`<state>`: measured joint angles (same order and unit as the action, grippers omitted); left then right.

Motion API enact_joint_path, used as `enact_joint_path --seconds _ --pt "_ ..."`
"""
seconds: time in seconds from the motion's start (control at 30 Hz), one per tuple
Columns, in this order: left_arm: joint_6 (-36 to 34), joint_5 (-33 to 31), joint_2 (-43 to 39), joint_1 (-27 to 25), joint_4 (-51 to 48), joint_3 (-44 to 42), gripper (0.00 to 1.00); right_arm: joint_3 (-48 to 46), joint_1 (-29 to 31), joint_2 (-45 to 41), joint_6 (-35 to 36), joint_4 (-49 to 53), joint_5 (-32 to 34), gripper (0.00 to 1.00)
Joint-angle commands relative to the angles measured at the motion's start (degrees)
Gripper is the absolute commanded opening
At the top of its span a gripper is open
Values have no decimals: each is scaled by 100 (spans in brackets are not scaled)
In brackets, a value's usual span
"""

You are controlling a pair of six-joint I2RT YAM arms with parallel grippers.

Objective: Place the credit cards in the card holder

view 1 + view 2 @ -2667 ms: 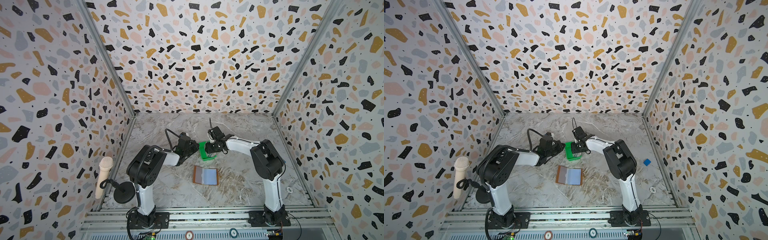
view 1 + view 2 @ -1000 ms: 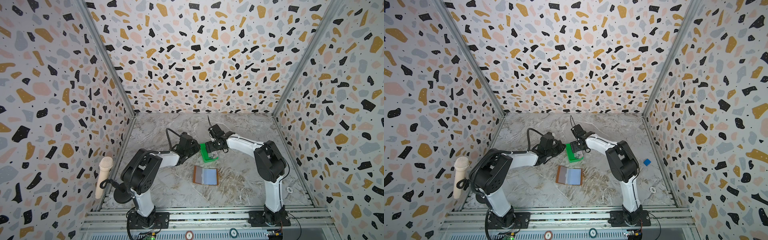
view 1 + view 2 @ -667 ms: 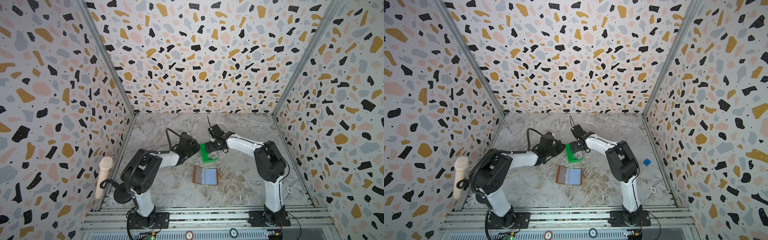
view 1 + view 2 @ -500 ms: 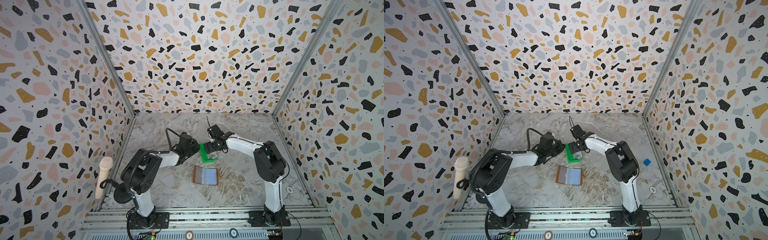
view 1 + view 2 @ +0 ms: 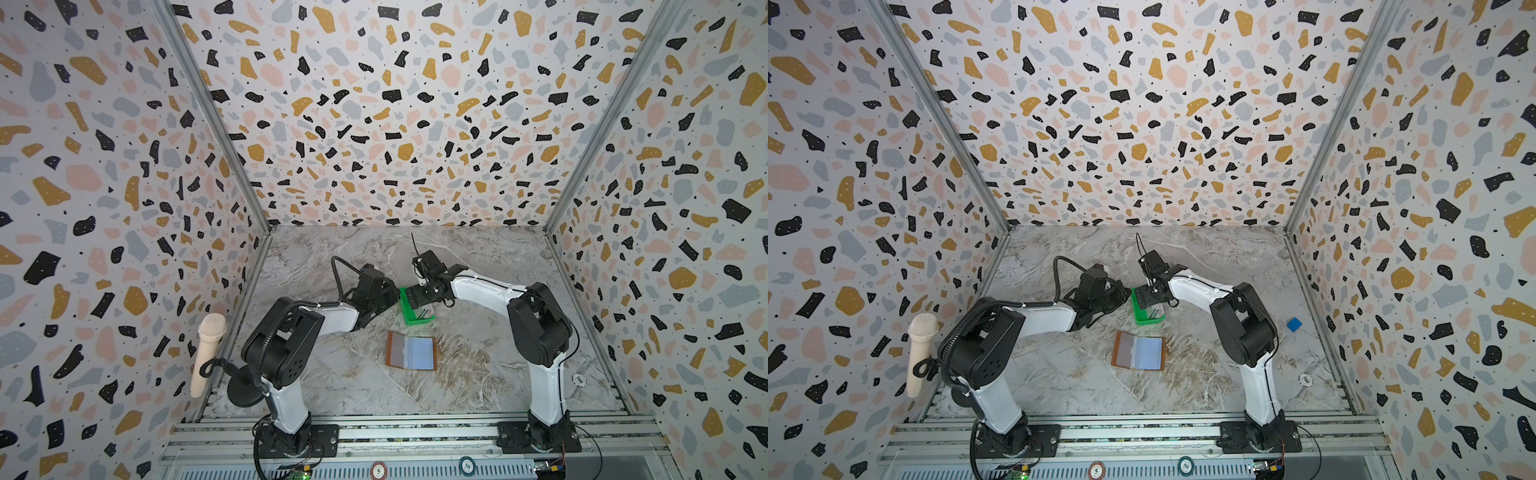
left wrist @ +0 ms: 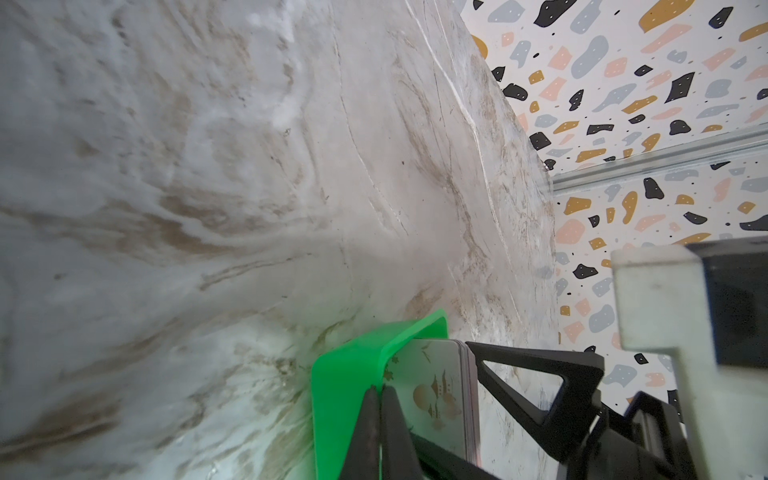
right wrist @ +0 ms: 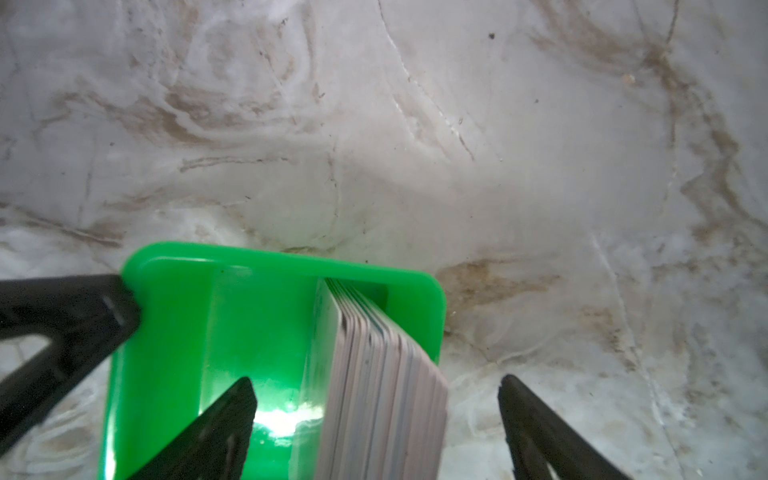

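Note:
The credit cards [image 7: 382, 374] stand on edge as a stack inside a small green tray [image 7: 166, 332], seen in both top views at mid-table [image 5: 415, 321]. My right gripper [image 7: 376, 386] is open and straddles the stack, with one finger inside the tray and the other outside it. My left gripper [image 6: 380, 392] is shut, its tips against the tray's wall [image 6: 345, 382] from the opposite side. The card holder [image 5: 411, 351] lies open on the table nearer the front, tan with bluish sleeves up.
A blue cube [image 5: 1294, 324] sits near the right wall. A white chip [image 5: 578, 379] lies at front right. A microphone [image 5: 206, 357] on a stand is at front left. Patterned walls close in three sides of the marble table.
Both grippers stay at the green tray. Since the oldest frames the left arm's elbow has shifted a little to the left. The cards have shifted slightly toward the front with the tray; the card holder has not moved.

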<state>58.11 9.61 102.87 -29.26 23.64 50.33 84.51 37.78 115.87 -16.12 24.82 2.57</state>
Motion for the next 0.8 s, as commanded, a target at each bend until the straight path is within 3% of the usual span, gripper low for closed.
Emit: enact_joint_path --seconds 0.0,0.2,0.77 --pt "-63 24 1 34 185 73 0 -177 -85 19 13 67 29 92" --pt "-56 24 -22 29 194 47 0 -293 -205 190 47 102 69 90" --pt "-36 24 13 38 225 -7 0 66 -86 -319 49 520 826 90"
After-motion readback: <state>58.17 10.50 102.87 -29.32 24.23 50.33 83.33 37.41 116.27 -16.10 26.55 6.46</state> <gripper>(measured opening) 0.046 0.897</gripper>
